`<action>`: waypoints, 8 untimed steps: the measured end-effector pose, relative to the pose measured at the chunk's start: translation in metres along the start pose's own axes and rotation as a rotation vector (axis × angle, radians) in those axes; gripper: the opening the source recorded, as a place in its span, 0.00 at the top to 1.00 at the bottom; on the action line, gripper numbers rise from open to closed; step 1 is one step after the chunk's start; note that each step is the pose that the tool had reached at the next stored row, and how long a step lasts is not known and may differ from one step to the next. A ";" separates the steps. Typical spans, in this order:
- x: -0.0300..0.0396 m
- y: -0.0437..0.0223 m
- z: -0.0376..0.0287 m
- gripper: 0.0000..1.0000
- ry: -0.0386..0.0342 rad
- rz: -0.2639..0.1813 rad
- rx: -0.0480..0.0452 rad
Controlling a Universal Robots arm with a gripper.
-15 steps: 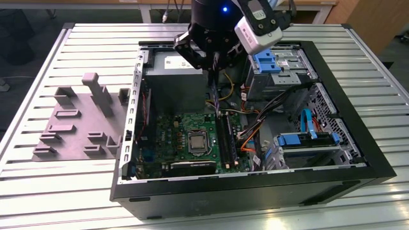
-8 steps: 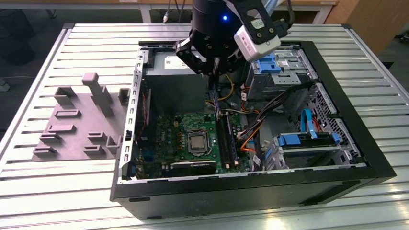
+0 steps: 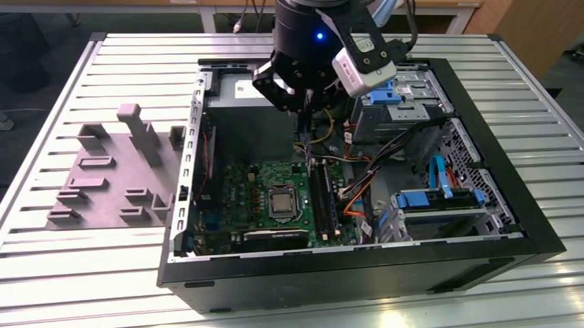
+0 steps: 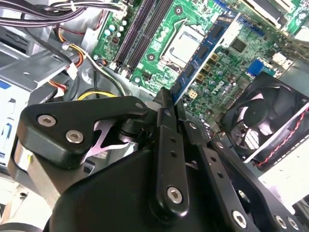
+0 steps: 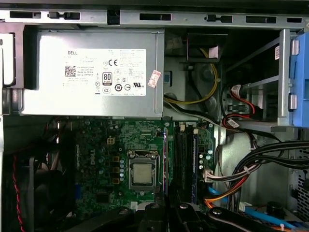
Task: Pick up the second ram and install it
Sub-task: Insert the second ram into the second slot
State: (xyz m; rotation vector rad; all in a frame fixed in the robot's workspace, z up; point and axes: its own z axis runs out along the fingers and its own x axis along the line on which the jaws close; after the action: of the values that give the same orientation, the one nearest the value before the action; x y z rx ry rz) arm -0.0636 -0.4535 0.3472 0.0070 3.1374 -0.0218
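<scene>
Gripper pinched the second ram edge-on above the motherboard, over the open case; fan close beside, cable bundle near.

Upper centre of the exterior view I see my arm: fat black cylinder w/ a small blue LED lit on it. A silver-white camera block is strapped to its side. Below sits the gripper, black linkage plates. In the second wrist view, lower half, gripper is matte black bars w/ round silver screw heads.
</scene>
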 end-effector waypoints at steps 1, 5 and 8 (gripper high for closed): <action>0.0000 0.0000 0.0005 0.86 0.0000 0.000 -0.0001; -0.0020 0.0000 0.0036 0.86 0.0000 0.000 -0.0001; -0.0035 0.0001 0.0074 0.86 0.0000 0.000 -0.0001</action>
State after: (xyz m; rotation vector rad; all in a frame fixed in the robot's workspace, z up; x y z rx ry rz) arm -0.0601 -0.4535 0.3398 0.0072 3.1374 -0.0217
